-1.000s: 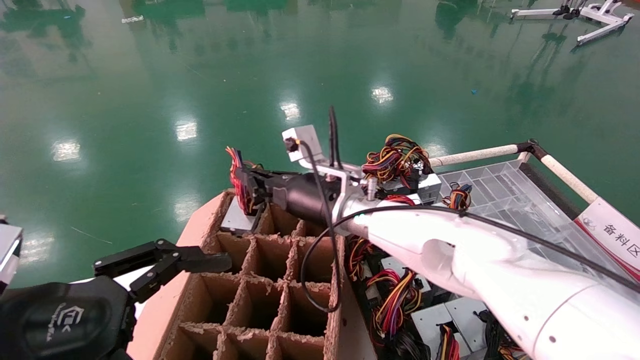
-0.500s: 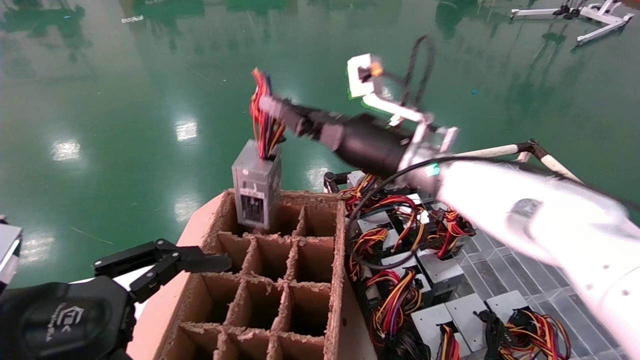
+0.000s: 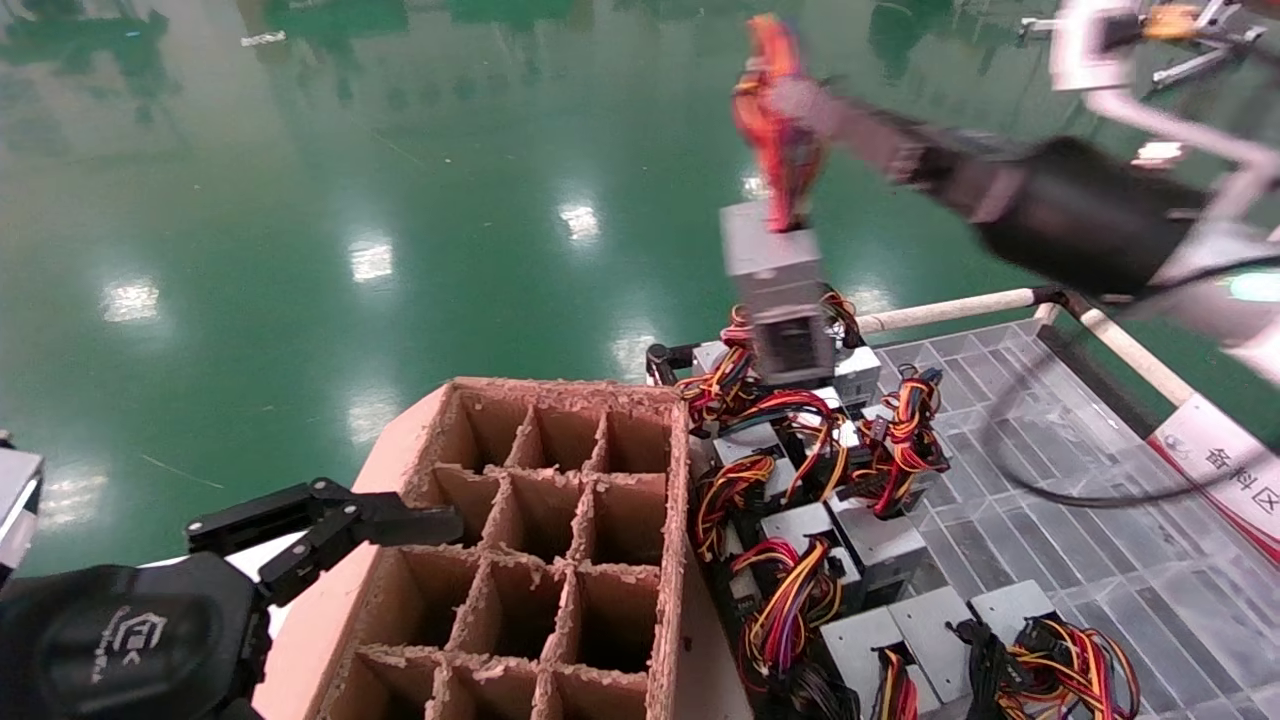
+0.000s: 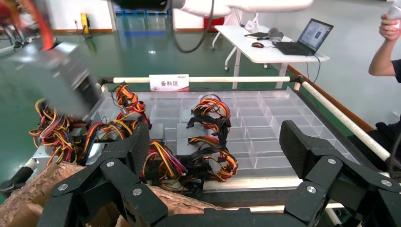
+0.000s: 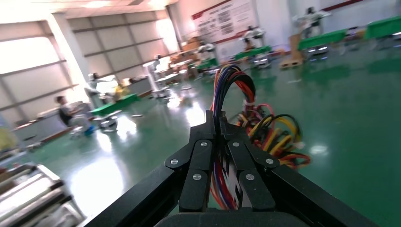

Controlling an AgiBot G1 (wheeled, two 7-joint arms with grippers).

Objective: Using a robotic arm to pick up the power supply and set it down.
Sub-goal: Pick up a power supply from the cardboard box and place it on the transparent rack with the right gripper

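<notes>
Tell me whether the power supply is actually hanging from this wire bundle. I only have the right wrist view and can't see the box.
Observer: Yes. In the head view the power supply hangs in the air by its wire bundle, which the right pincer clamps.
Operator: What is underneath it?
Observer: It appears to hang over the other power supplies at the far end of the clear tray, not over the cardboard divider box.
Operator: Where is the left arm?
Observer: The left pincer is open and holds nothing, beside the cardboard box's left side.
</notes>
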